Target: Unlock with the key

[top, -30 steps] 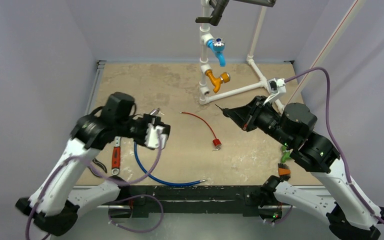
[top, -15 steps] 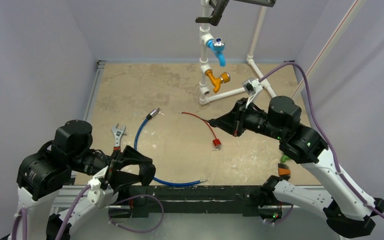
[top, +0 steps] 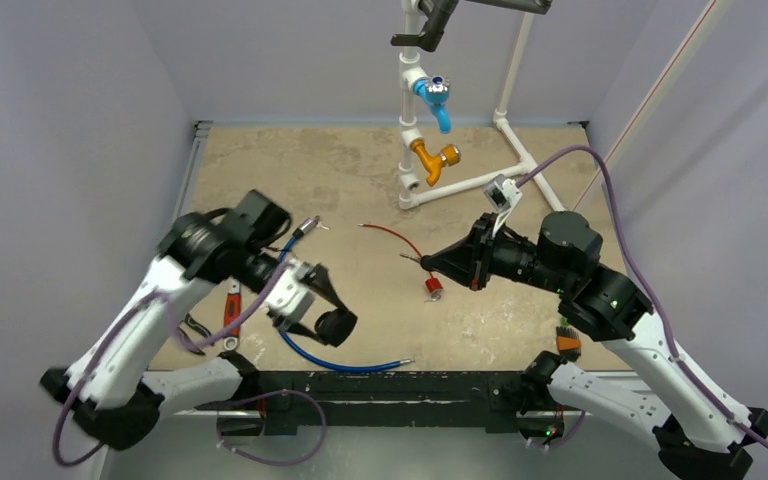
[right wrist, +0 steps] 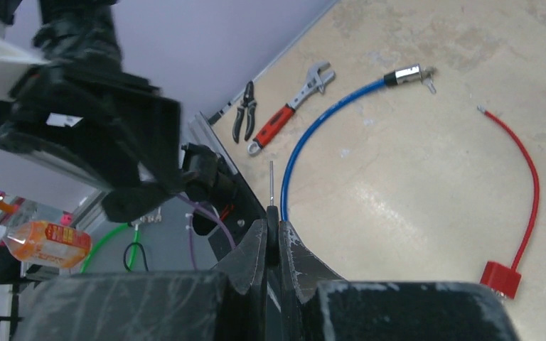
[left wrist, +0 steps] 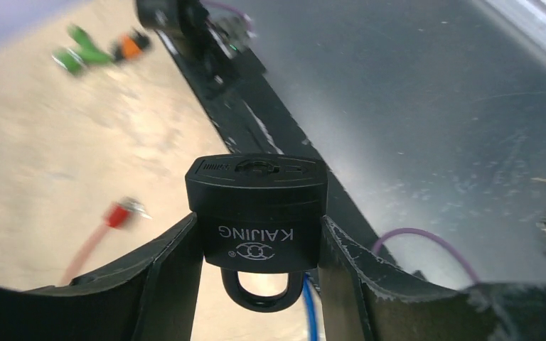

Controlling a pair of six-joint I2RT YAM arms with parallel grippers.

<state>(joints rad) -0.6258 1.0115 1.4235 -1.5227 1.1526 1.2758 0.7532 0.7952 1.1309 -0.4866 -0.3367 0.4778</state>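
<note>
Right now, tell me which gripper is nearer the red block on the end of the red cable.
Right. The right gripper, holding the key, hangs just beyond the red block; the left gripper, holding the padlock, is well off to its left.

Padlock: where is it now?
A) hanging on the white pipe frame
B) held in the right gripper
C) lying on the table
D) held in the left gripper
D: the left wrist view shows the padlock clamped in the left gripper, keyhole end facing outward.
</note>
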